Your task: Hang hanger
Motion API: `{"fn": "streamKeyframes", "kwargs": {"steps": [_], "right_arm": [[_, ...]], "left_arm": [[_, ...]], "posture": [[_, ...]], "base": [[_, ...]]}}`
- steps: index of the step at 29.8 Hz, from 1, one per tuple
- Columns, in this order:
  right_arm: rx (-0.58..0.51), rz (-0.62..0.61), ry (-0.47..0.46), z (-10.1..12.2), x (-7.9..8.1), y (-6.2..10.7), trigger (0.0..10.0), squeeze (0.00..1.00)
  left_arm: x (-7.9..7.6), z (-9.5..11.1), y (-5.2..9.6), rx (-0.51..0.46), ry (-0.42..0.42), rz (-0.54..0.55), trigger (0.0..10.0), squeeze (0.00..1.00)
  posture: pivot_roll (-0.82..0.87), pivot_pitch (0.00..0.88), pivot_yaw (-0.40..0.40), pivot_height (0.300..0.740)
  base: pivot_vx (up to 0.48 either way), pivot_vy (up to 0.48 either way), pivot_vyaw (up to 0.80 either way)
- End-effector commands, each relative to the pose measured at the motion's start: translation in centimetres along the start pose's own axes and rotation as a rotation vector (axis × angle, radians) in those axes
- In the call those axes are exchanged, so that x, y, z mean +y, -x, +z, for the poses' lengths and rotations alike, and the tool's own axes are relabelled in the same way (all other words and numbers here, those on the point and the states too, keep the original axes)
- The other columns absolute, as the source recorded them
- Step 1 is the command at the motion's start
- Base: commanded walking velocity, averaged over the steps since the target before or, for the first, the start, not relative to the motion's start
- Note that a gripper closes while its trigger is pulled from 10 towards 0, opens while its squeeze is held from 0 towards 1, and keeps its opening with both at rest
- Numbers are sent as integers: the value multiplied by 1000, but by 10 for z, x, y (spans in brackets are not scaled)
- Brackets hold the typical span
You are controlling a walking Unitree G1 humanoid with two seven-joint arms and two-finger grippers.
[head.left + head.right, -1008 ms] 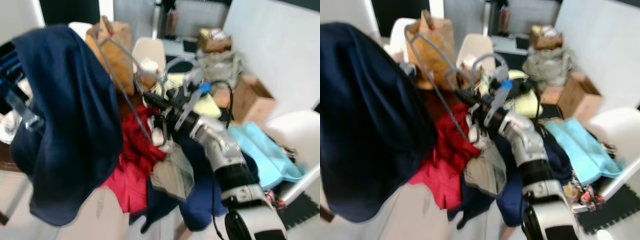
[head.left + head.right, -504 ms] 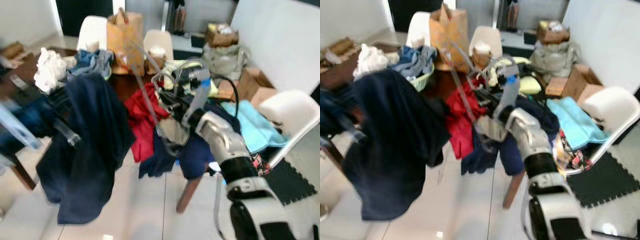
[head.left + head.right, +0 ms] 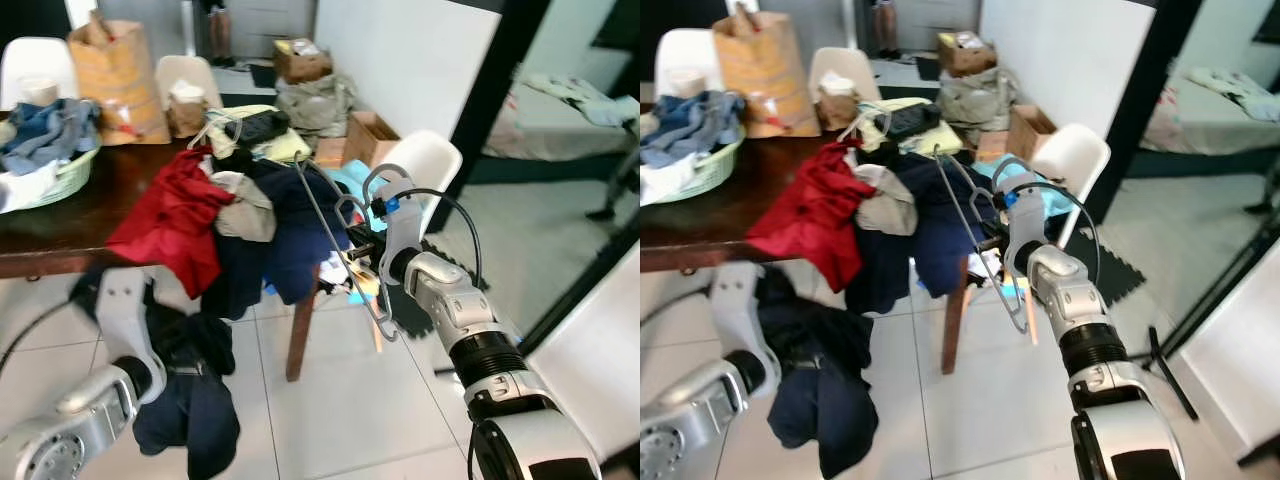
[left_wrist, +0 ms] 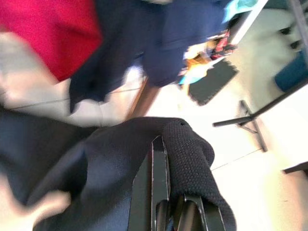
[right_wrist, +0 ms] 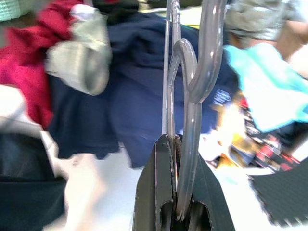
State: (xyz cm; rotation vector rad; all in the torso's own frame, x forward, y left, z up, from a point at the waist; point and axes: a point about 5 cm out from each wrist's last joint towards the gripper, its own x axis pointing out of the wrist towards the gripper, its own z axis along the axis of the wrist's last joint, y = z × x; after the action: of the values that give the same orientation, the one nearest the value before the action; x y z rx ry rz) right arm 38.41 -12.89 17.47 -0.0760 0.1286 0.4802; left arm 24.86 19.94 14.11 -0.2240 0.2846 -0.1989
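The left gripper [image 4: 161, 211] holds its black fingers [image 4: 153, 192] pressed together on a dark navy knit garment [image 4: 110, 168], a fold of which wraps over the fingers. The garment spreads to both sides of the gripper. Beyond it lies a pale tiled floor [image 4: 211, 120]. A red cloth [image 4: 53, 33] hangs at one edge, beside a dark blue cloth [image 4: 159, 43] that drapes down over a brown wooden leg [image 4: 142, 98]. A turquoise cloth [image 4: 238, 6] and a patterned item [image 4: 219, 43] sit near a black floor mat [image 4: 211, 82]. A dark metal stand [image 4: 250, 118] rests on the floor, well apart from the gripper.
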Motion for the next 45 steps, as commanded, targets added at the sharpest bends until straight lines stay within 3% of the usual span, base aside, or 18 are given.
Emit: {"fn": "streamKeyframes", "kwargs": {"steps": [1, 4, 8, 10, 11, 13, 14, 18, 21, 27, 29, 30, 31, 32, 39, 41, 44, 45], "right_arm": [[5, -26, 2, -3, -5, 3, 10000, 0], [5, -26, 2, -3, -5, 3, 10000, 0], [65, -60, 56, -18, -7, 8, 10000, 0], [65, -60, 56, -18, -7, 8, 10000, 0], [86, -59, 72, -23, -5, 10, 10000, 0], [106, -25, 97, -28, -1, 12, 10000, 0], [122, 6, 113, -31, 2, 14, 10000, 0], [133, 36, 125, -33, 4, 16, 10000, 0], [134, 36, 123, -33, 4, 16, 10000, 0], [92, 50, 50, -34, 8, 19, 10000, 0], [46, 78, -38, -36, 17, 23, 10000, 0], [21, 109, -121, -58, 36, 38, 10000, 0], [21, 109, -121, -58, 36, 38, 10000, 0], [29, 146, -169, -80, 55, 56, 10000, 0], [55, 180, -154, -102, 73, 83, 10000, 0], [66, 150, -174, -107, 71, 91, 10000, 0], [60, 60, -220, -111, 62, 97, 10000, 0], [47, 19, -223, -110, 58, 97, 10000, 0]], "left_arm": [[-7, -9, -4, -9, 14, -24, 10000, 0], [-7, -9, -4, -9, 14, -24, 10000, 0], [-16, -57, -17, 181, -104, -46, 10000, 0], [-16, -57, -17, 181, -104, -46, 10000, 0], [-19, -66, -17, 246, -177, -76, 10000, 0], [-23, -64, -15, 288, -146, -134, 10000, 0], [-25, -52, -15, 285, -62, -182, 10000, 0], [-21, -34, -17, 247, 30, -226, 10000, 0], [-16, -29, -18, 236, 31, -221, 10000, 0], [-1, -42, -20, 231, -27, -144, 10000, 0], [3, -52, -17, 190, 20, -106, 10000, 0], [5, -77, -6, 167, 69, -13, 10000, 0], [5, -77, -6, 167, 69, -13, 10000, 0], [0, -90, 6, 92, 150, 70, 10000, 0], [-13, -98, 29, -22, 203, 211, 10000, 0], [-17, -94, 36, -63, 162, 248, 10000, 0], [-20, -81, 44, -118, -18, 286, 10000, 0], [-23, -72, 44, -138, -188, 262, 10000, 0]], "posture": [[105, 0, -86, 740], [105, 0, -86, 740], [93, 0, -84, 740], [93, 0, -84, 740], [92, 0, -83, 740], [89, 0, -81, 740], [84, 0, -76, 740], [79, 0, -64, 740], [78, 0, -61, 740], [55, 0, -41, 740], [43, 0, -35, 740], [38, 0, -45, 740], [38, 0, -45, 740], [41, 0, -51, 740], [45, 0, -80, 740], [48, 0, -80, 740], [44, 0, -67, 740], [47, 0, -55, 740]], "base": [[0, 0, -769], [0, 0, -769], [0, 0, -769], [0, 0, -769], [0, 0, -769], [0, 0, -769], [0, 0, -769], [0, 0, -767], [0, 0, -763], [0, 0, -769], [0, 0, -769], [0, 0, -769], [0, 0, -769], [0, 0, -769], [0, 0, -771], [0, 0, -775], [0, 0, -769], [0, 0, -769]]}}
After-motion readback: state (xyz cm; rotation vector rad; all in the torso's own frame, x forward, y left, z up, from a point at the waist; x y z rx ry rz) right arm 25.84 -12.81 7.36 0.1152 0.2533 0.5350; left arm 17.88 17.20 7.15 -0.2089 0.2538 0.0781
